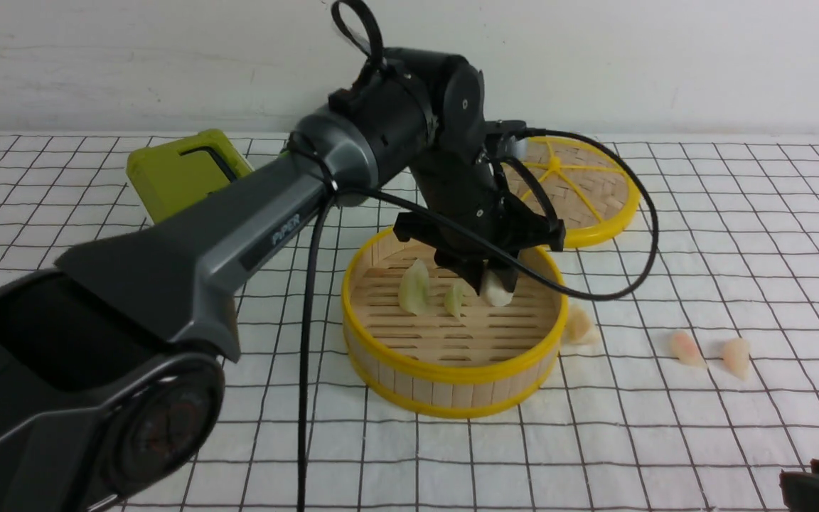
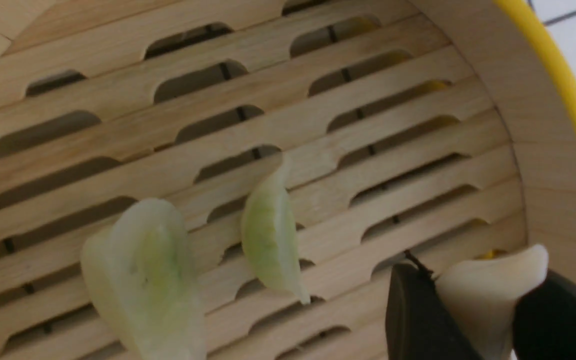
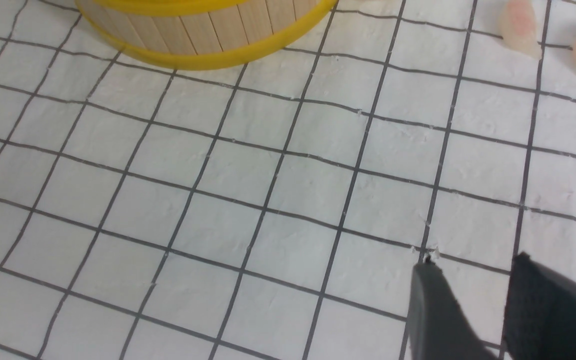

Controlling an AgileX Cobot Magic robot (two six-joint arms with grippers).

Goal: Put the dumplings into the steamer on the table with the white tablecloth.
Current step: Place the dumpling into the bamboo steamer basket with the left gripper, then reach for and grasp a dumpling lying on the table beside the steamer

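l gripper (image 1: 493, 279) was down inside the steamer (image 1: 452, 371), jaws part closed on a white dumpling (image 1: 500, 290) pinched btwn both fingers, near the far-right wall; can't tell if it touched the slats; two green dumplings (image 1: 414, 288) stood on the slatted floor just left of it, apart; a fourth dumpling (image 1: 580, 326) lay on the cloth (image 1: 665, 441) just beside the steamer's right side; two pinkish ones (image 1: 687, 348) lay further right, side by side; r gripper (image 3: 488, 320) hovered low over bare cloth, jaws apart w/ nothing btwn them

"PiPER" on left arm (image 1: 225, 227)
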